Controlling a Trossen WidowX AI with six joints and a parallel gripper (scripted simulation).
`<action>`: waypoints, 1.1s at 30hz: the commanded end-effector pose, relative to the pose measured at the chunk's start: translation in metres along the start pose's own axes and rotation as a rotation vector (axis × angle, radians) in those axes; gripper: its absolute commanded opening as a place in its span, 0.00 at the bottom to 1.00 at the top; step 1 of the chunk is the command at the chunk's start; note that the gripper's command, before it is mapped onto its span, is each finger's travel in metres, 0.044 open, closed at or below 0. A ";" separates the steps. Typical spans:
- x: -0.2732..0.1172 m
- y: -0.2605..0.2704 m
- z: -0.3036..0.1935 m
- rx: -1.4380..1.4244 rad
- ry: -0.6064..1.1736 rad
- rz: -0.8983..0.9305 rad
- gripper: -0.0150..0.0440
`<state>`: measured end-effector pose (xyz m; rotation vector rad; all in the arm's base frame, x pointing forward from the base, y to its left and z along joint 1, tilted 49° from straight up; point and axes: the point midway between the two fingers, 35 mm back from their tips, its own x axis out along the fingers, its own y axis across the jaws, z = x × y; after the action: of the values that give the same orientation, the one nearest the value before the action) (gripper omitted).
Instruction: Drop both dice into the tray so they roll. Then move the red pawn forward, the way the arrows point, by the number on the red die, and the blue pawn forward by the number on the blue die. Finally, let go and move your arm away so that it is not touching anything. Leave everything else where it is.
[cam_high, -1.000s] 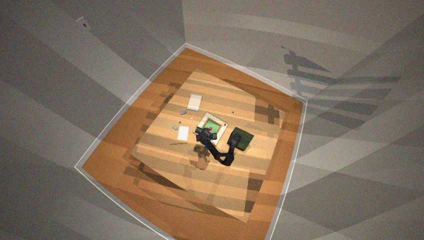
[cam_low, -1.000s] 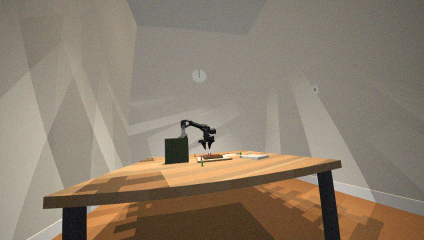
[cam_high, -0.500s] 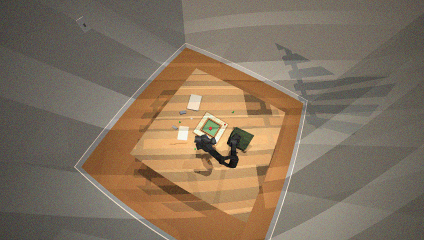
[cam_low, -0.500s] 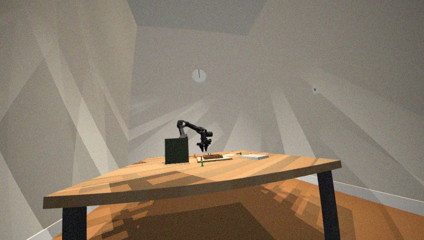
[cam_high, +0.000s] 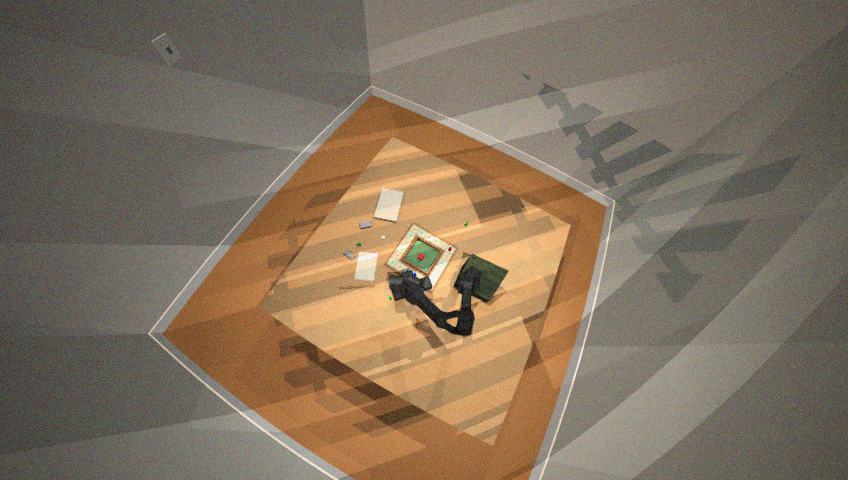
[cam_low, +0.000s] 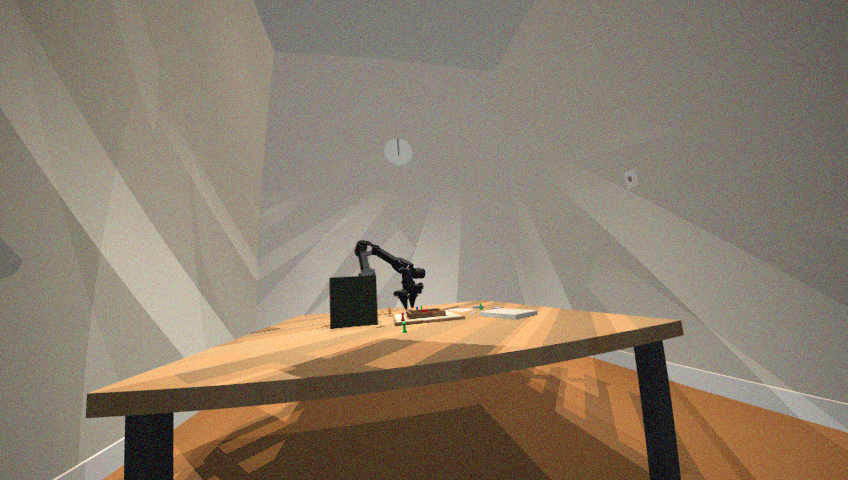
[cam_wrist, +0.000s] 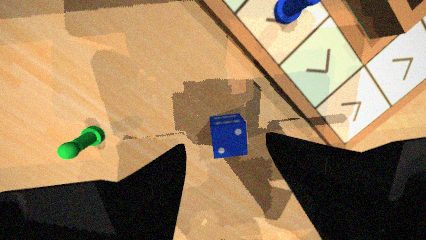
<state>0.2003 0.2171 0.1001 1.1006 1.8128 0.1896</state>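
While its fingers stand apart and unladen, the end effector hovers over the blue die.

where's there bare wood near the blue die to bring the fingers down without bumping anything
Bare wood lies on either side of the blue die, under the open gripper, and across the stretch toward the green pawn. It is crowded up and right: the board's wooden edge runs close by, with the blue pawn on a square inside it.
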 end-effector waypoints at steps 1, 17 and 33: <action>0.008 -0.003 0.000 0.007 -0.001 -0.007 0.72; 0.021 -0.003 0.000 0.007 0.001 -0.005 0.45; -0.004 0.003 0.015 -0.033 -0.059 0.006 0.25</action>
<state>0.2091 0.2186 0.0905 1.0879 1.7635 0.1877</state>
